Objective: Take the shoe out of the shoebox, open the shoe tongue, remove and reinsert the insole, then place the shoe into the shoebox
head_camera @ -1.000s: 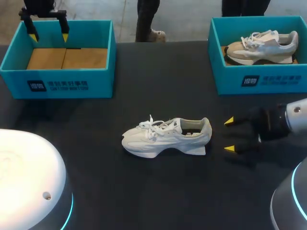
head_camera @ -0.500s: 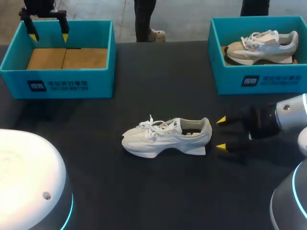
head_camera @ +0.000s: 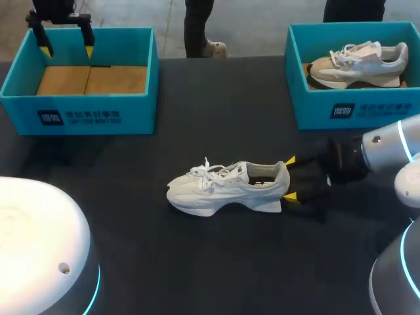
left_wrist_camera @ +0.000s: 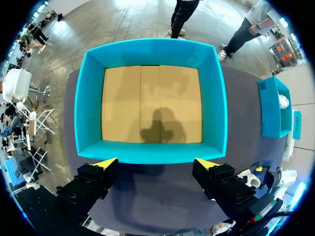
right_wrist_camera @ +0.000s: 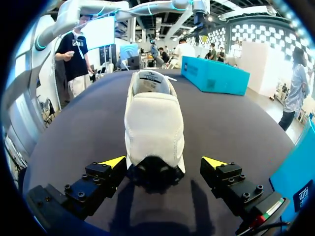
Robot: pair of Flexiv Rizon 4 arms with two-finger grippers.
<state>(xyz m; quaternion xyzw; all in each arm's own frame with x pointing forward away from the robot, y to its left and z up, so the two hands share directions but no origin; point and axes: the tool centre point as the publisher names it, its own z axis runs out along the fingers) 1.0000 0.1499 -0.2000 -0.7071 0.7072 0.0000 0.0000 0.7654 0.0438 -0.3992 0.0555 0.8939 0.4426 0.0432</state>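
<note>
Shoe heel lies between the spread right fingers.

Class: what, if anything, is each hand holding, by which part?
Nothing is held. The right hand is open at the heel of the shoe; the left hand is open above the empty box.

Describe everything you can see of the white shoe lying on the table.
The white shoe is a low laced sneaker with a thick pale sole, seemingly fabric. It stands upright on the dark table, toe toward the left arm's side. The open right gripper flanks its heel, gaps showing on both sides.
</note>
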